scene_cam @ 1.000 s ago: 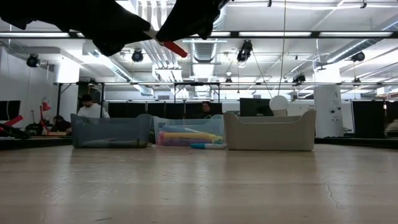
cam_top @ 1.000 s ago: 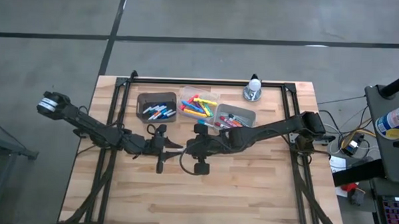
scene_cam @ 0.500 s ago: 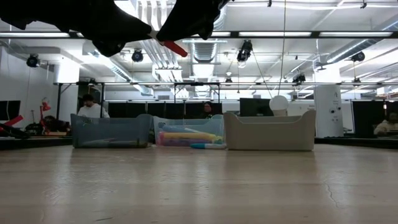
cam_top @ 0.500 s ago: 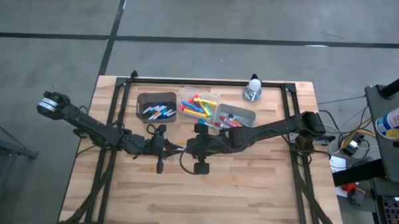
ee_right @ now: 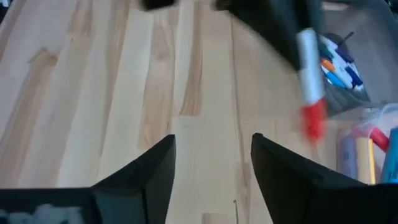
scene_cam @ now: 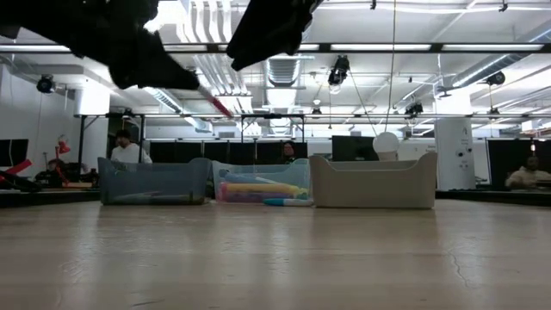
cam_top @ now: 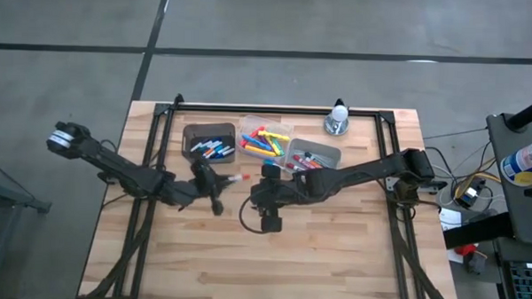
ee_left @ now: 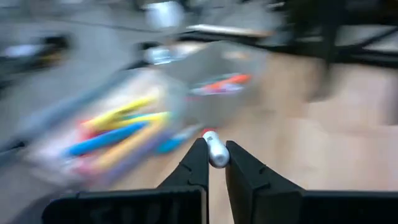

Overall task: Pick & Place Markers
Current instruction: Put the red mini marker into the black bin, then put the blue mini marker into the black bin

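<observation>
Left gripper: fingers clenched on a white, red-capped marker, carried in the air just in front of the 3 bins.
Right gripper: fingers spread wide, nothing between them, above bare table.
Bins: dark bin, clear bin and grey bin in a row, markers inside each.
Unclear: the left wrist view is smeared; bin contents there are only coloured streaks.

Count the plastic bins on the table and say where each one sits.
3, in a row at the table's far side: a dark bin on the left, a clear bin in the middle, and a grey bin on the right. None looks hidden.
</observation>
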Robot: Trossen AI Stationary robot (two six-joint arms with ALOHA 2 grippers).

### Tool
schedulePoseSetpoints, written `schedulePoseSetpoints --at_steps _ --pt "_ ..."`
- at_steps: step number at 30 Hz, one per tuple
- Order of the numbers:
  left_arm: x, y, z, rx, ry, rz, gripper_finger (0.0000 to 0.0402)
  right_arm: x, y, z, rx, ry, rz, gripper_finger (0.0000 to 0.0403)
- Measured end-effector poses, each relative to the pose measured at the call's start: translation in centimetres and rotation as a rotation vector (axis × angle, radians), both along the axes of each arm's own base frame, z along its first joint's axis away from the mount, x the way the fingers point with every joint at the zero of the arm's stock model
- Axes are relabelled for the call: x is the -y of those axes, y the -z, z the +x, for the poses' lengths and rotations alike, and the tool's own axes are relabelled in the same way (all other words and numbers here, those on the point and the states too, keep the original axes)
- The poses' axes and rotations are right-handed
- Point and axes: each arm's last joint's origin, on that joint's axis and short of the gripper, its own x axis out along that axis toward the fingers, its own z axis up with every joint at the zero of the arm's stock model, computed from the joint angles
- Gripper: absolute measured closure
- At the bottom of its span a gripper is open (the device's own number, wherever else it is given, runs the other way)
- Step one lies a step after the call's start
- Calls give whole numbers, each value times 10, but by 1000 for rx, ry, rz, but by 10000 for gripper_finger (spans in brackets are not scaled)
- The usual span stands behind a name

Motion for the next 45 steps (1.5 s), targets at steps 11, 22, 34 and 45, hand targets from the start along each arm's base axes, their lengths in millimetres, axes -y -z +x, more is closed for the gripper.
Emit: schedulePoseSetpoints --at_steps 11,22,34,45 --pt "-45 22 -19 -145 -483 -14 379 1 1 -3 -29 21 8 198" --pt "-109 30 -26 -262 -586 -253 369 1 2 -3 -40 21 5 197" --pt "-130 32 -32 -278 -562 -371 344 1 2 -3 -42 26 7 197" --pt "-130 29 -32 -280 -546 -341 253 0 12 0 -70 -18 -39 197"
